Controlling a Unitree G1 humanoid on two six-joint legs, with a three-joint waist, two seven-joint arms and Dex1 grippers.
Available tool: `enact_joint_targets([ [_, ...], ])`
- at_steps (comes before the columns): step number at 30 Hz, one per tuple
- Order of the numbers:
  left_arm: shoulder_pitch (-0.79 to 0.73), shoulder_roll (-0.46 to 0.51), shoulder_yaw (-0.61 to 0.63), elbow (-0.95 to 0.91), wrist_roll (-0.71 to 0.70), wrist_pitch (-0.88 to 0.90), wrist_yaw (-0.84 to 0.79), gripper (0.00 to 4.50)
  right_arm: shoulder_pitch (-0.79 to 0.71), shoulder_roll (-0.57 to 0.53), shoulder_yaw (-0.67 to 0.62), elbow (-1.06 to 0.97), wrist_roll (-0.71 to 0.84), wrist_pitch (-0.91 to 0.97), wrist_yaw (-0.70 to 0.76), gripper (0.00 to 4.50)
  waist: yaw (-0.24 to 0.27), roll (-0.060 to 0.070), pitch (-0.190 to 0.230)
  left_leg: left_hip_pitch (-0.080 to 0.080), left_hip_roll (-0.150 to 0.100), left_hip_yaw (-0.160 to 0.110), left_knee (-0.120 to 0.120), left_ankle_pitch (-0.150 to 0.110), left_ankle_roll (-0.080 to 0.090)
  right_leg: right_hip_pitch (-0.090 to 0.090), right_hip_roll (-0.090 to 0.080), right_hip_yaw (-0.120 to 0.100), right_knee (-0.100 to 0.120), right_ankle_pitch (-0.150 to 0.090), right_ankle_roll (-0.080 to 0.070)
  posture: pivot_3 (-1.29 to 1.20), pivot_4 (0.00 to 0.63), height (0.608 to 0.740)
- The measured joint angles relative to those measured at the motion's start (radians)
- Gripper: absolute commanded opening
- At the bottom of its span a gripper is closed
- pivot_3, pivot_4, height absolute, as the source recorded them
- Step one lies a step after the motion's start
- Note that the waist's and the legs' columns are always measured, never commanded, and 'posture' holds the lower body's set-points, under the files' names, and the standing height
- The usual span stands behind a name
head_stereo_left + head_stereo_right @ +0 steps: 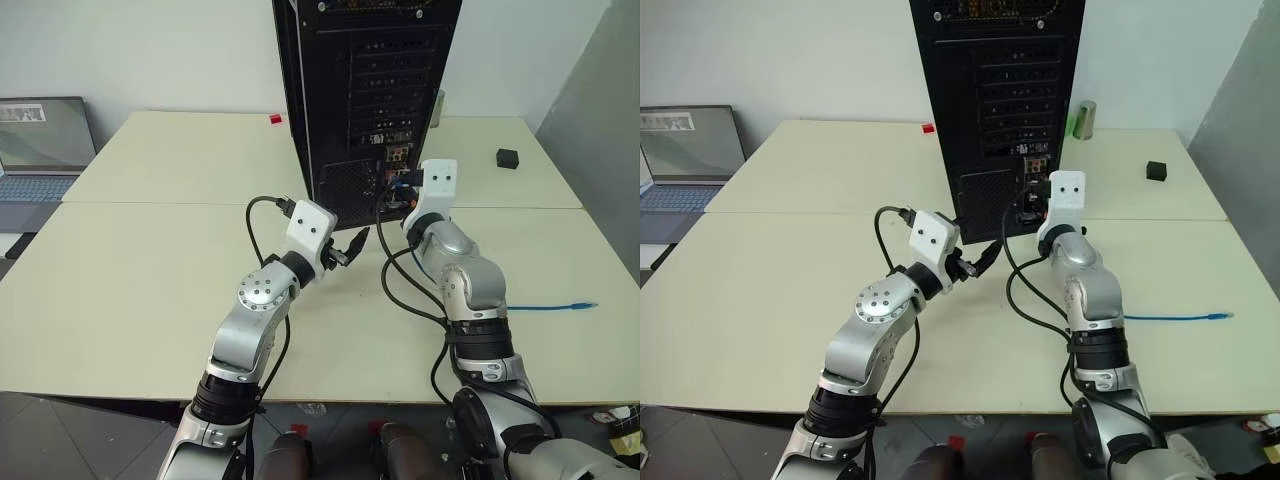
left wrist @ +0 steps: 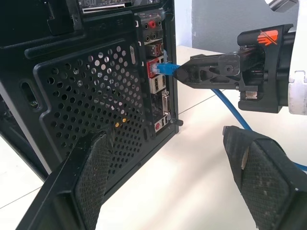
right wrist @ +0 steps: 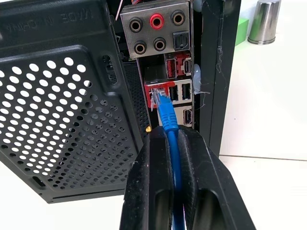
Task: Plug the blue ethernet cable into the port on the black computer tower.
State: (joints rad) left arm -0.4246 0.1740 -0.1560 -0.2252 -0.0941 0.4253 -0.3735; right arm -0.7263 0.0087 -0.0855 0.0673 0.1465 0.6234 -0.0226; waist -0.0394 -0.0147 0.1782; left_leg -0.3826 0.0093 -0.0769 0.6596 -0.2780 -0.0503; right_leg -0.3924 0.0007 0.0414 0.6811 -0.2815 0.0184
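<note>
The black computer tower stands upright at the back of the table, rear panel facing me. My right gripper is shut on the blue ethernet cable just behind its plug. The clear plug tip sits at the mouth of the red-framed port in the rear connector strip; how deep it sits is unclear. The rest of the cable trails over the table to its free end on the right. My left gripper hovers open near the tower's lower mesh vent, holding nothing.
A grey laptop sits open at the far left. A small black box lies at the back right. A metal cup stands behind the tower, and a small red item lies to the tower's left. Black robot cables loop between my arms.
</note>
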Motion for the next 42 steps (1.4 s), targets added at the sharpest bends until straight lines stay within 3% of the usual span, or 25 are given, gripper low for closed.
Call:
enact_joint_targets([
  [27,-0.020,-0.012,0.001,-0.001,-0.005,0.010,0.000,3.83,-0.068,0.023,-0.009,0.119,-0.004,-0.051,0.006,0.00,-0.019,0.000,0.000,0.000,0.001,0.003,0.000,0.000,0.000,-0.003,0.001,0.001,0.001,0.001,0.001,0.00,0.150,0.740],
  [29,-0.020,-0.012,0.001,-0.001,-0.005,0.010,0.000,3.86,-0.067,0.020,-0.008,0.119,-0.004,-0.051,0.014,0.65,-0.019,0.000,0.000,0.000,0.001,0.003,0.000,0.000,0.000,-0.003,0.001,0.002,0.001,0.001,0.001,0.00,0.150,0.740],
  [42,-0.021,-0.004,0.008,-0.001,-0.006,0.025,-0.006,3.86,-0.019,-0.041,0.007,0.092,-0.008,-0.067,0.066,3.20,-0.009,0.000,0.000,-0.015,0.000,0.002,0.001,0.001,-0.001,-0.015,-0.002,0.001,0.001,0.001,0.001,0.00,0.150,0.740],
])
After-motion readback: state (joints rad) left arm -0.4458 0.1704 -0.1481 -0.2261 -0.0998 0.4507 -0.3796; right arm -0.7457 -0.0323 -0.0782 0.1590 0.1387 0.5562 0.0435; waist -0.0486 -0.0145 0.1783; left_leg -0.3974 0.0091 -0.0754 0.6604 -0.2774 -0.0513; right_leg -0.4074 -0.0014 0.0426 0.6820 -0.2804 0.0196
